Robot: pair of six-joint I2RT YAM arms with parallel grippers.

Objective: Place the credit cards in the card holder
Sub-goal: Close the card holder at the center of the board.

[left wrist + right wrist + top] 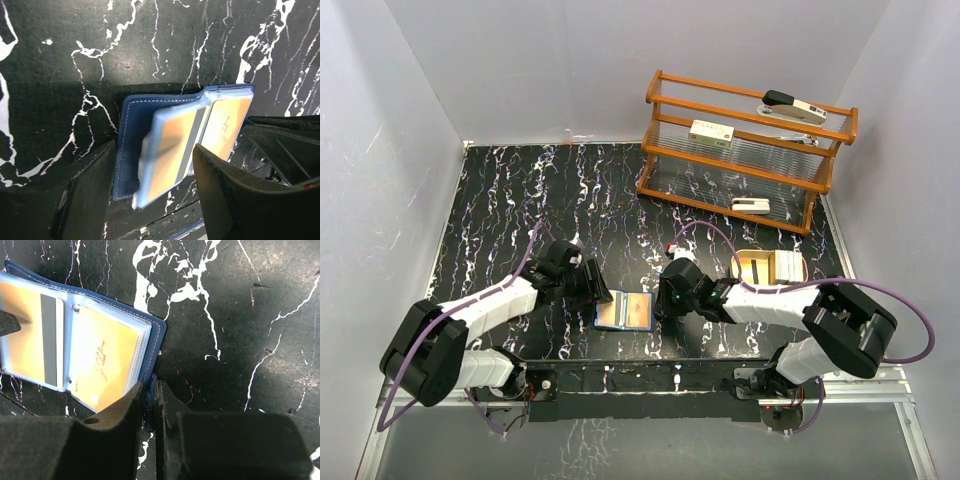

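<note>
Lying open in the lower centre of the top view, the wallet [623,312] rests on the black marbled table [520,200] between the two arms, its navy cover down and its clear sleeves up. Orange cards [105,360] sit inside those sleeves: in the right wrist view one at the left edge shows a dark stripe, and the one beside it bears a line of script. The left gripper [154,165] hangs over the wallet's left half with its jaws apart. In the left wrist view one finger [90,200] is at the lower left and the other at the lower right, and the lifted, slightly blurred sleeves lie in the gap between them. Whether either finger touches the wallet cannot be told. The right gripper [150,390] is at the wallet's right edge with its jaws pressed almost together, pinching a thin blue bit of the wallet at the lower middle of the right wrist view. Right of that gripper in the top view, a beige tray [750,262] holds some white pieces too small to make out. At the upper right of that view stands a wooden rack [740,165] with clear shelves, with white devices [710,131] on it, well apart from the wallet.
</note>
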